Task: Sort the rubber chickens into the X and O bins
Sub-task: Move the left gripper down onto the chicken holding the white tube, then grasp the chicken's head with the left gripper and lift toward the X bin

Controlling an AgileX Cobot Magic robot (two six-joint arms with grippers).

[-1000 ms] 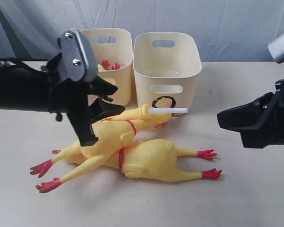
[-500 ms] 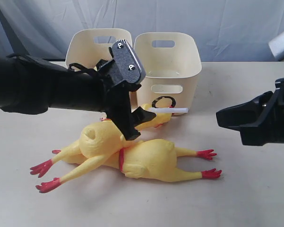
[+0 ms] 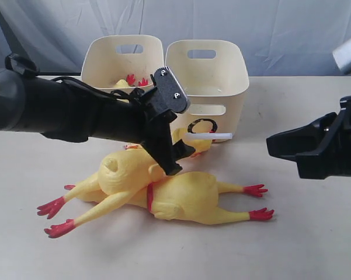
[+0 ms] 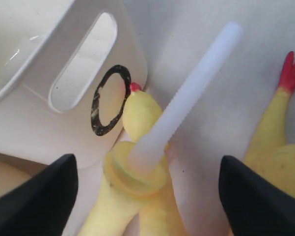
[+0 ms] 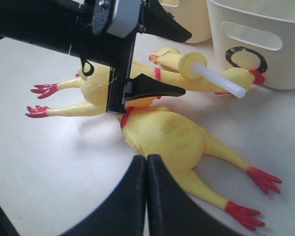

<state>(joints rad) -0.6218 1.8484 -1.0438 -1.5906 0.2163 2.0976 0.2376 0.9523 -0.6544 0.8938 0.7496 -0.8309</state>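
left gripper (image 3: 181, 158) spread over slim chicken (image 3: 125, 169); right gripper (image 3: 275, 146) well apart.
exterior: slim chicken lies across fat chicken (image 3: 193, 198); o bin (image 3: 207, 87) at their 12 o'clock, second bin (image 3: 102, 61) at 11, mark hidden, red feet (image 3: 134, 80) inside; right gripper at 3. left wrist: jaws released, flanking white tube (image 4: 186, 93), not closed on it. right wrist: jaws clenched together, empty.
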